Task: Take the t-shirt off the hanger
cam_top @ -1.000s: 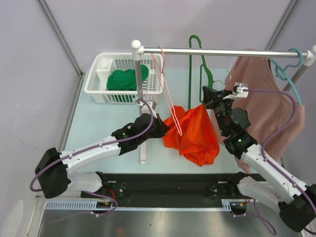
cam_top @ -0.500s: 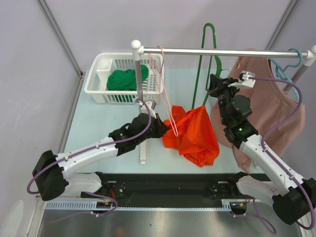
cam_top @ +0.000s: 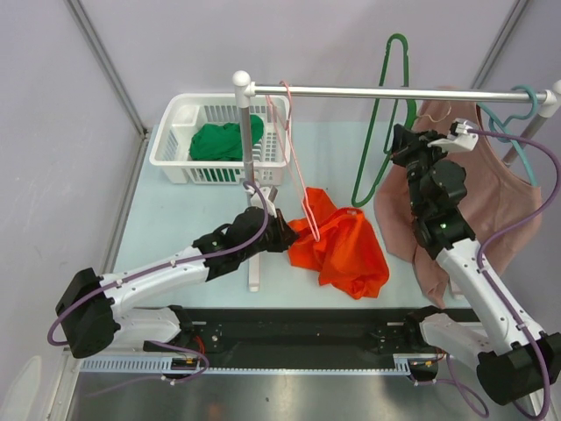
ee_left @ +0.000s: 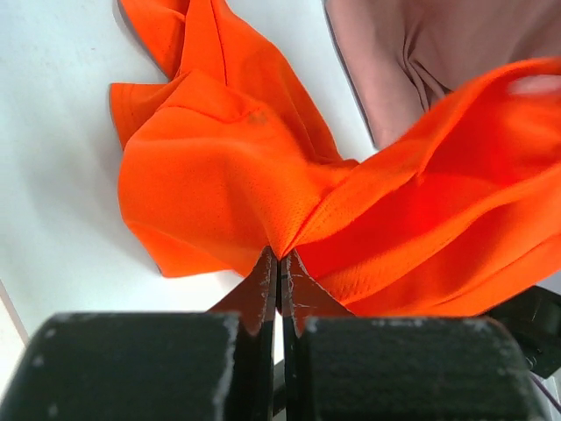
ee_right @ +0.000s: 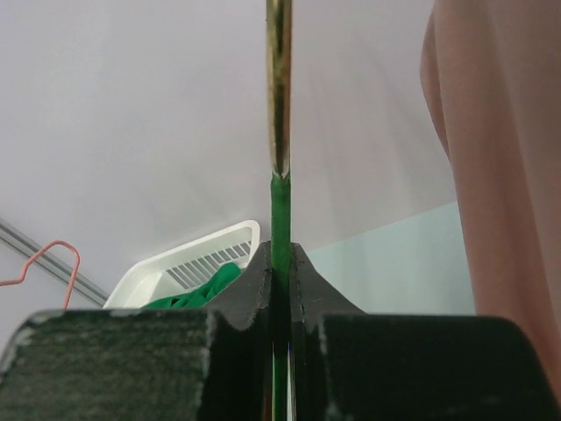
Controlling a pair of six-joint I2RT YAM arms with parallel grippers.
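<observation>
The orange t-shirt lies crumpled on the table below the rail; it fills the left wrist view. My left gripper is shut on a fold at its left edge, seen in the left wrist view. The green hanger is bare and lifted up by the rail, clear of the shirt. My right gripper is shut on the hanger's wire, which shows in the right wrist view between the fingers.
A white basket with green cloth stands at the back left. A pink hanger hangs from the rail near the post. A dusty-pink shirt on a teal hanger hangs at the right.
My right gripper has lifted the green hanger up and to the right, out of the orange t-shirt, which has dropped onto the table. My left gripper stays on the shirt.
</observation>
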